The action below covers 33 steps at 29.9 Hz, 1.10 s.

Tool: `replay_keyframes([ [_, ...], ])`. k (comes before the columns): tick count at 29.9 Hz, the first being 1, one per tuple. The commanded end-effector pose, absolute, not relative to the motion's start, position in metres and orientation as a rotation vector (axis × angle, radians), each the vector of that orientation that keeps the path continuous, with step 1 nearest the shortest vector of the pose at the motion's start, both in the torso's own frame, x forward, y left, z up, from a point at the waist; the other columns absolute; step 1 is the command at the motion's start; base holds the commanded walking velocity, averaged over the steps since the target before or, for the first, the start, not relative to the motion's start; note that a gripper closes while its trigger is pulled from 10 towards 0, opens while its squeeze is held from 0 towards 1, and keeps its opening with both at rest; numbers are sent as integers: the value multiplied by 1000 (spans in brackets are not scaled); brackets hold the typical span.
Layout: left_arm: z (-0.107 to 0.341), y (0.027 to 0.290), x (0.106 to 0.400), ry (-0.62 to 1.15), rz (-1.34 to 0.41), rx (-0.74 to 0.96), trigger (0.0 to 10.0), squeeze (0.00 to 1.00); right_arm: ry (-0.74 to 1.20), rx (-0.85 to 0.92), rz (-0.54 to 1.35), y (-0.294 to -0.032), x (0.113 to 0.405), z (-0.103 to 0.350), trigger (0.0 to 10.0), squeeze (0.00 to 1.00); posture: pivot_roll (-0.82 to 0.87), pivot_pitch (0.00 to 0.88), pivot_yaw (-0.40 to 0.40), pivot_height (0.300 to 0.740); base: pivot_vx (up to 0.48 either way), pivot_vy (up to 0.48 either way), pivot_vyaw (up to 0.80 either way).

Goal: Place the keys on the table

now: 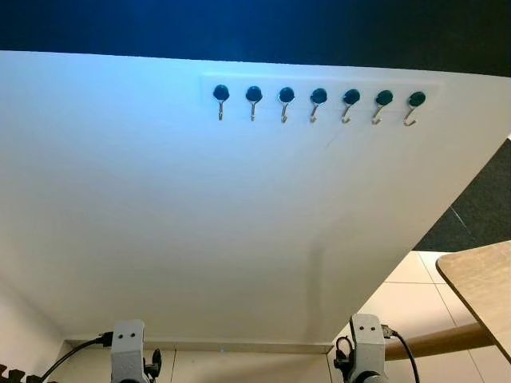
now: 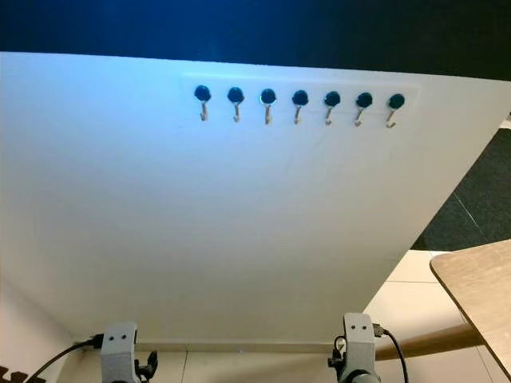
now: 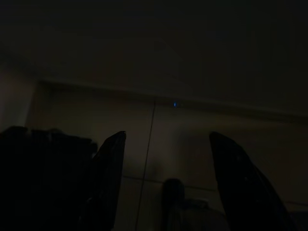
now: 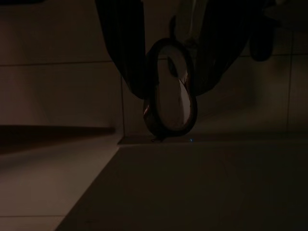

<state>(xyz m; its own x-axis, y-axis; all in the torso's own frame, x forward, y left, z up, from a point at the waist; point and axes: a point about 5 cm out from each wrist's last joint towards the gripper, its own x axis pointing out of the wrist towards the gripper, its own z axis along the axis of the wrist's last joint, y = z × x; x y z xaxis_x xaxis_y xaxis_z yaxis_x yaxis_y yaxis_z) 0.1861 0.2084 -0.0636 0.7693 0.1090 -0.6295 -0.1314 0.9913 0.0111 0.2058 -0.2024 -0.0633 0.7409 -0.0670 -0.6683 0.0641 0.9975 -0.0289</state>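
the keys [image 4: 171,91] hang pinched between my right gripper [image 4: 168,72] fingers, low beside me, ready to carry. my left gripper [image 3: 166,187] hangs idle, fingers spread. the table [image 1: 483,279] edge waits to my right; hooks [image 1: 318,102] stand bare.

Head views sharp, no motion blur; white wall [image 1: 200,223] bright, with a cool bluish cast strongest near the row of hooks [image 1: 318,102]; brightness falls off toward the lower left corner; band above the wall nearly black; straight edges bow and splay outward, wide-angle distortion; faint vertical shading streak low on the wall. Both wrist views badly underexposed; left one near black, only the finger [image 3: 108,173] outlines and tile lines readable; right one dim brown, soft.
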Motion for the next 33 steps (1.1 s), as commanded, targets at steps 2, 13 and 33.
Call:
replay_keyframes([
  [2, -67, 207, 182, 699, 124, 9, 10000, 0, 770, -36, -95, -209, 196, -69, 10000, 0, 22, 56, -42, 740, 0, 0, 0],
  [13, -72, 207, 180, 740, 125, 5, 10000, 0, 762, -69, -202, -222, 192, -68, 10000, 0, 15, 42, -38, 740, 0, 0, 0],
  [33, -75, 206, 170, 727, 77, -15, 10000, 0, 748, -96, -112, -209, 197, -68, 10000, 0, 26, 32, -43, 740, 0, 0, -720],
])
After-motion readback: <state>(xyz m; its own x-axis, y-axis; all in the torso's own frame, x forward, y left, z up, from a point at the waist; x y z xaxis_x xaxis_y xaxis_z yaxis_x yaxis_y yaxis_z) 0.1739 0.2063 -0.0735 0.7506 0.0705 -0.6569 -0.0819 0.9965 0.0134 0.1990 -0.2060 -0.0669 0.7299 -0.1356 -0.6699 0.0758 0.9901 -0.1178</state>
